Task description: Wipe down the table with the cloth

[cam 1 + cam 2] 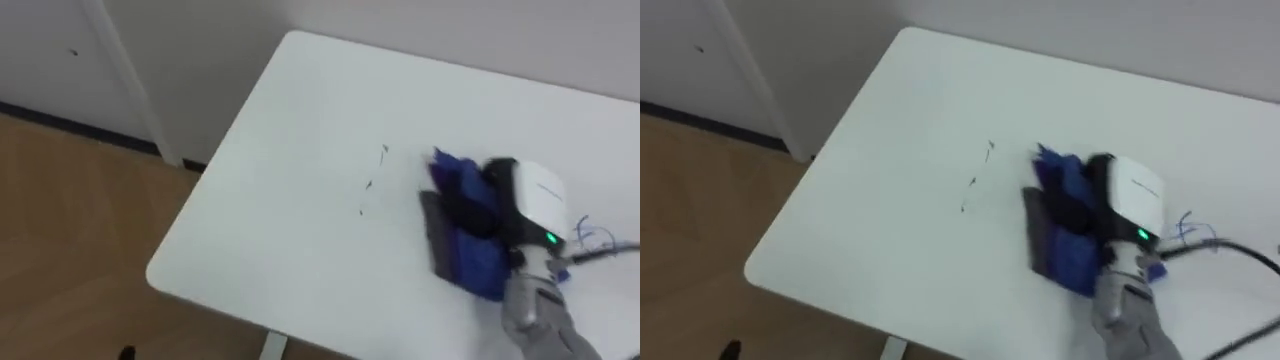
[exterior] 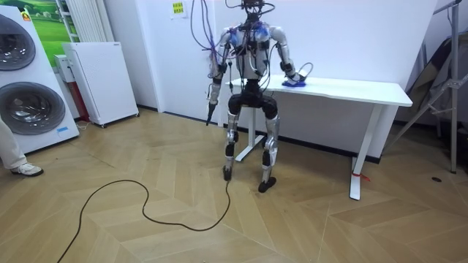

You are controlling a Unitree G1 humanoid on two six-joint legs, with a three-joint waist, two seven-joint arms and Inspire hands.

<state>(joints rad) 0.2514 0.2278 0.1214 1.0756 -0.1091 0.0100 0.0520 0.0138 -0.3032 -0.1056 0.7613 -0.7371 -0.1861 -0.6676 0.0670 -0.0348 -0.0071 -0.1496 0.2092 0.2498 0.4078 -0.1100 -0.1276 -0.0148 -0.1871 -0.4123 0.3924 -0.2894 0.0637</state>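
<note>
left eye view: a white counter (image 1: 300, 150), its near left corner standing over a wooden floor (image 1: 70, 220).
cloth: a blue cloth (image 1: 478, 250) lies flat on the counter's right part, well in from the left edge.
cloth axis: the long axis runs near to far, with the far end leaning a little to the left and ending in a ragged tip.
right hand: the right hand (image 1: 535, 197) comes in from the lower right and lies back-up on the cloth's right side, touching it.
right hand opening: too blurred to tell how far open it is, or whether it grips the cloth.
marks: a few thin dark marks (image 1: 372, 178) on the counter, left of the cloth and apart from it.
room view: the robot stands upright at the counter's end on the room view's left, with its right arm reaching onto the top.
left hand: the left hand (image 2: 211, 102) hangs by the hip, off the counter; i cannot tell its opening.
</note>
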